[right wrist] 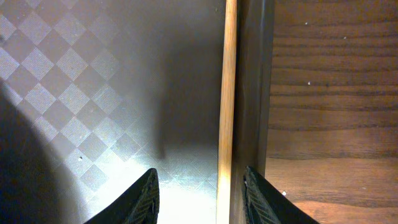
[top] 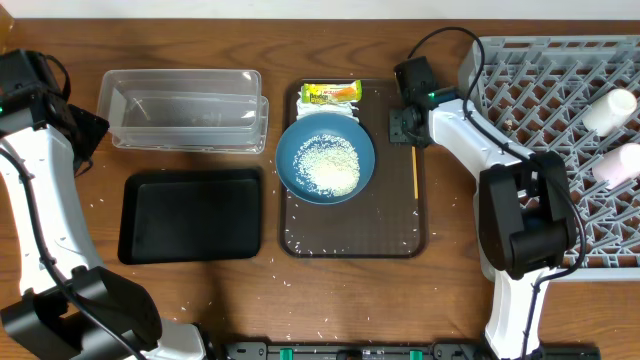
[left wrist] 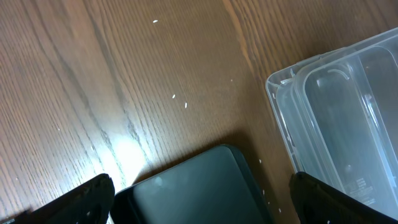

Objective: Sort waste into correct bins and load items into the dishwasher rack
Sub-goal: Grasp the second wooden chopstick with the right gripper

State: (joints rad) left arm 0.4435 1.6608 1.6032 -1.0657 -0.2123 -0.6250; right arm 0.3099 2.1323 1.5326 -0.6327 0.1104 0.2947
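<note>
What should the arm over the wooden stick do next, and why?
Probably lower the right gripper and close on the chopstick: its jaws stand apart on either side of it, and it lies flat against the wall of the brown tray, not yet lifted.

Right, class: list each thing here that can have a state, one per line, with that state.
Clear tub: empty.
Black tray: empty.
Dark-blue bowl: holding rice.
Snack wrapper: on the brown tray.
Chopstick: lying flat against the brown tray's rim.
Pink cup: in the dishwasher rack.
Left gripper: fingers open, empty.
Right gripper: fingers open astride the chopstick.
</note>
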